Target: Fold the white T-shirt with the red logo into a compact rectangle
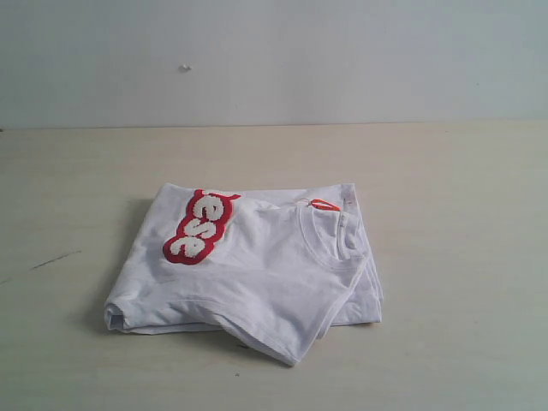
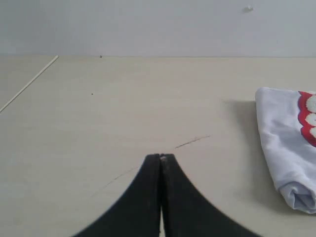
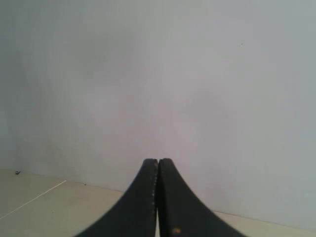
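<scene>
The white T-shirt with the red logo (image 1: 257, 265) lies folded into a rough rectangle in the middle of the table, red-outlined lettering (image 1: 199, 226) on its upper left and the ribbed neck with orange tag (image 1: 323, 205) toward the right. One loose corner sticks out at the front. Neither arm shows in the exterior view. In the left wrist view my left gripper (image 2: 161, 157) is shut and empty over bare table, the shirt's folded edge (image 2: 289, 148) apart from it. My right gripper (image 3: 157, 161) is shut and empty, facing the wall; the shirt is out of that view.
The pale wooden table (image 1: 462, 300) stretches around the shirt, with thin dark scratches (image 1: 56, 259) at the left. A grey-white wall (image 1: 274, 60) rises behind the table's far edge.
</scene>
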